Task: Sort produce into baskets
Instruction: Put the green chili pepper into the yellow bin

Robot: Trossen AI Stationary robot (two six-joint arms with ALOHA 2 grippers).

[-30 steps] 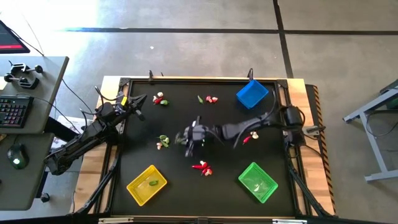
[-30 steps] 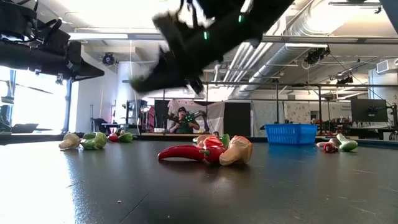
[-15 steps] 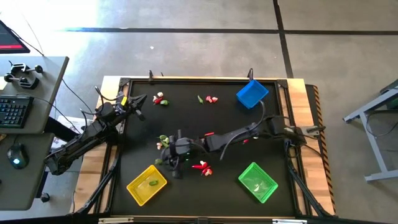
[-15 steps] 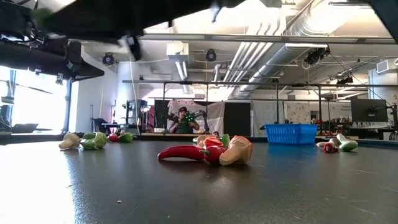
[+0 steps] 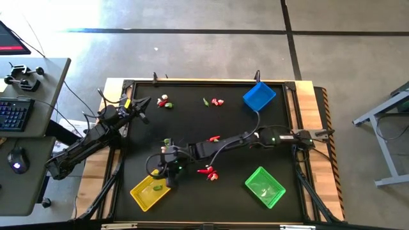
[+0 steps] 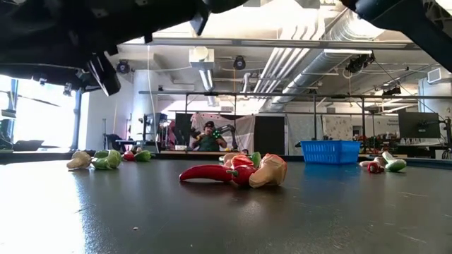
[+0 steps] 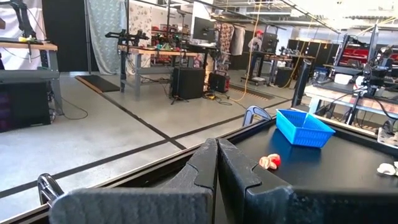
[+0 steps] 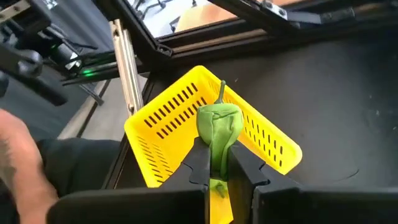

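Note:
My right gripper [image 5: 168,177] reaches across the table to the yellow basket [image 5: 151,190] at the near left and is shut on a small green pepper [image 8: 218,129]. In the right wrist view the yellow basket [image 8: 186,118] lies just beyond the pepper. A small green piece [image 5: 156,189] lies in that basket. The green basket [image 5: 264,186] sits near right, the blue basket [image 5: 259,96] far right. Loose produce lies in clusters: a red chili with a bulb [image 5: 208,171], and further pieces [image 5: 167,145], [image 5: 165,101], [image 5: 214,101]. My left gripper [image 7: 217,163] waits shut at the table's left edge. My right gripper pinches the green pepper's lower body [image 8: 217,155] between its two fingers [image 8: 200,163]. The fingers come slanting down from the table's right. The pepper is lifted clear of the table, stem end [image 8: 222,90] pointing away from the fingers, by the yellow basket's right rim.
The black mat is framed by a raised rail [image 5: 192,82]. In the low view the chili cluster [image 6: 233,173] lies mid-table, another cluster [image 6: 106,159] at left, and the blue basket [image 6: 330,151] stands behind. A desk with a keyboard [image 5: 16,114] stands beyond the table's left.
My right gripper has gone from the middle of the table toward its near left corner, up to the yellow basket, carrying the green pepper clear of the table. It has tipped up toward level as the arm stretched out. It has stayed shut.

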